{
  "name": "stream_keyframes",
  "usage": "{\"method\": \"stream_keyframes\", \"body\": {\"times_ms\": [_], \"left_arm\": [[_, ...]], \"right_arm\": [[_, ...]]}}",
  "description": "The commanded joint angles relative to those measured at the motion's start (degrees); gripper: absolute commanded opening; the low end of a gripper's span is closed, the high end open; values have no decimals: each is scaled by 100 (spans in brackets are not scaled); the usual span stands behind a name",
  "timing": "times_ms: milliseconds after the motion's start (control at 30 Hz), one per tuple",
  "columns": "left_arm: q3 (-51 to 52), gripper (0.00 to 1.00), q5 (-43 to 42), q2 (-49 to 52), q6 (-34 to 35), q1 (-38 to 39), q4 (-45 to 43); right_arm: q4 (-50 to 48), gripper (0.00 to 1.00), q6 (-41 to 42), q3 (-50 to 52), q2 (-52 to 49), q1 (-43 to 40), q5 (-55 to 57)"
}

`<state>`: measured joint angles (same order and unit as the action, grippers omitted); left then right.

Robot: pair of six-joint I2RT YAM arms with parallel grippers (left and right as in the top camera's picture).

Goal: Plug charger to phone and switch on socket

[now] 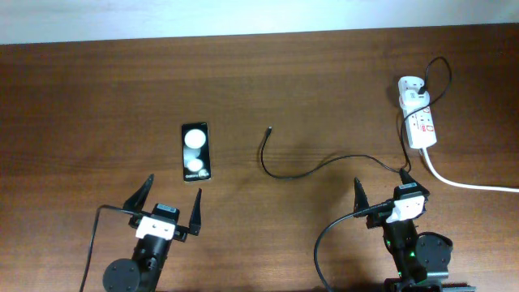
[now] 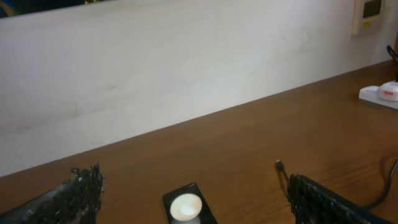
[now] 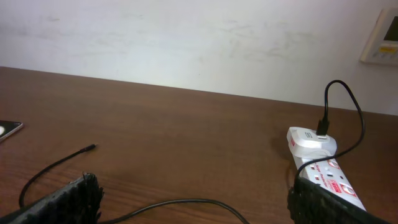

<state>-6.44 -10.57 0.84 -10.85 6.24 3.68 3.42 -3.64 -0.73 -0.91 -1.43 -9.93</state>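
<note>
Overhead: left gripper [image 1: 174, 185] and right gripper [image 1: 381, 179] are seen low by the table [image 1: 81, 97] near edge, both spread wide, nothing held; phone [image 1: 195, 152] lies just ahead of left.

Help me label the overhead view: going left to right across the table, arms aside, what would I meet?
phone → charger plug tip → socket

Brown wooden table [image 1: 97, 97], plain white wall [image 2: 186, 68], small beige wall panel [image 3: 385, 37]
</note>
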Motion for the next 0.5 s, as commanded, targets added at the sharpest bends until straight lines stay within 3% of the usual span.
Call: {"method": "stream_keyframes", "body": {"times_ms": [0, 467], "left_arm": [[-162, 99, -83, -7, 116, -39, -26], [-162, 99, -103, -7, 708, -39, -304]], "right_arm": [[22, 99, -13, 42, 50, 35, 11], [22, 99, -13, 42, 50, 35, 11]]}}
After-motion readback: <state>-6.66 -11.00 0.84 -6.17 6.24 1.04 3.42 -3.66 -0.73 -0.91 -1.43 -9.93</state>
